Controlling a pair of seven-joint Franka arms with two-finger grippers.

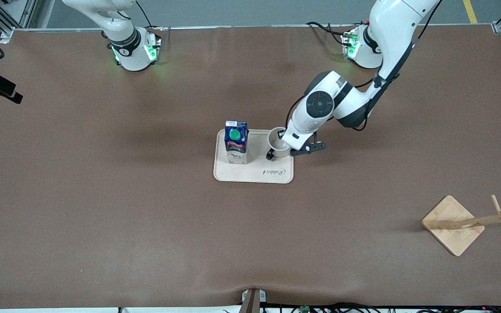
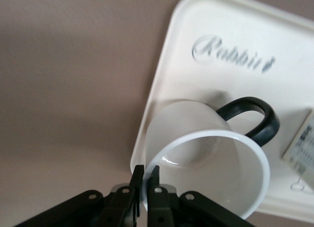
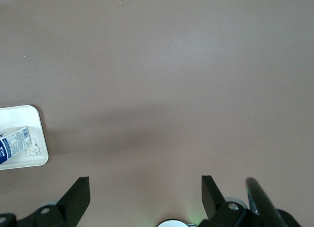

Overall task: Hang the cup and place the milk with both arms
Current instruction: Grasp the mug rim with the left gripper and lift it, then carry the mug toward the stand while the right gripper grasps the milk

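Two arms splitting work: left gripper point(image 2: 145, 180) fingers clamping cup point(image 1: 277, 142) rim on tray point(image 1: 254, 174), likely for lifting toward rack point(image 1: 472, 223); right gripper point(image 3: 145, 193) waiting, fingers apart; milk point(image 1: 236, 142) untouched.

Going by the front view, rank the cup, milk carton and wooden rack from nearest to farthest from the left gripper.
1. Cup: on the tray, its rim pinched by the left gripper.
2. Milk carton: beside the cup, on the same tray.
3. Wooden rack: at the left arm's end of the table.

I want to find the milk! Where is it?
The milk stands upright on the tray, at the right arm's end of it, beside the cup that the left gripper pinches.
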